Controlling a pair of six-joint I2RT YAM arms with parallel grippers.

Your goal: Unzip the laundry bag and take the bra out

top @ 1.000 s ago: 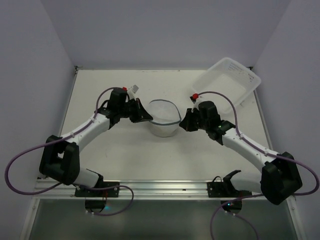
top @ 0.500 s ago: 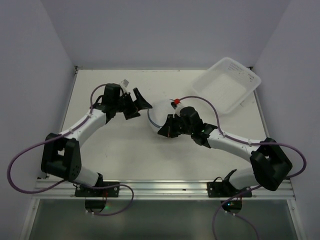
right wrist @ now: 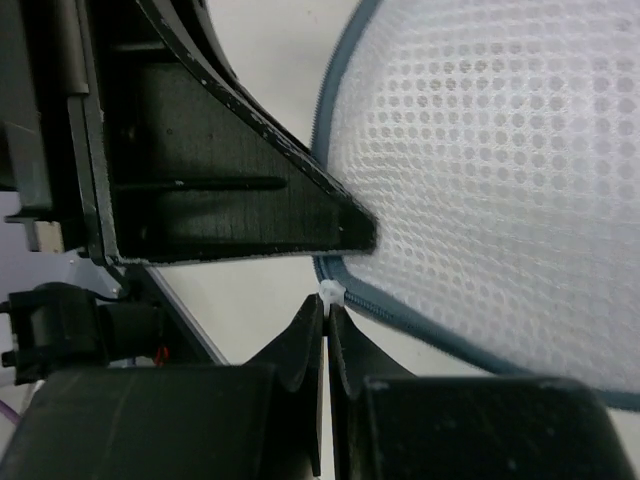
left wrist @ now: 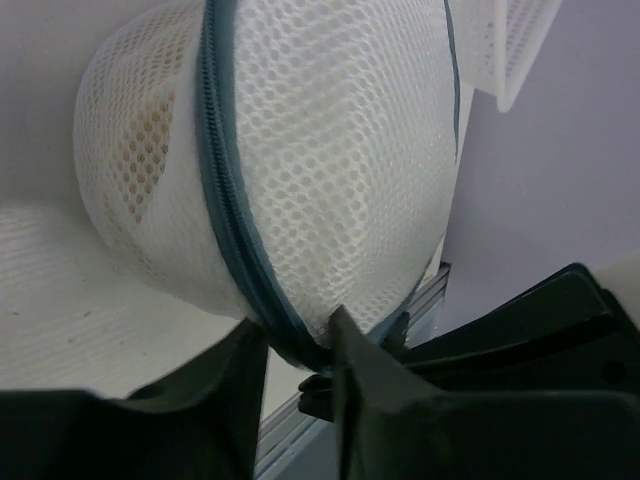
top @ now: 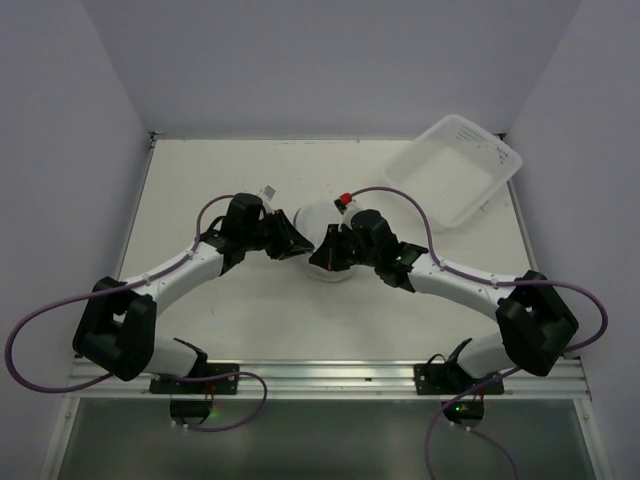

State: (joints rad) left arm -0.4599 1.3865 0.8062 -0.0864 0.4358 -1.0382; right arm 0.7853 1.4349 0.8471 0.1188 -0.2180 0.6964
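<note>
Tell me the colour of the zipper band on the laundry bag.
Dark grey-blue zipper band, clearest in the left wrist view.

1. You have a plain off-white table [top: 200,180] under both arms, walled on three sides.
2. On it, near the middle, sits the laundry bag [top: 318,222], a white mesh dome with a grey-blue zipper band.
3. A clear-white plastic tub [top: 455,170] rests tilted at your far right corner, well apart from the bag.

No readable text, label, brand, number or sign anywhere. Faint dark marks on plastic tub [top: 462,170] wall at far right too small to read. Mesh bag [left wrist: 300,160] shows none.
</note>
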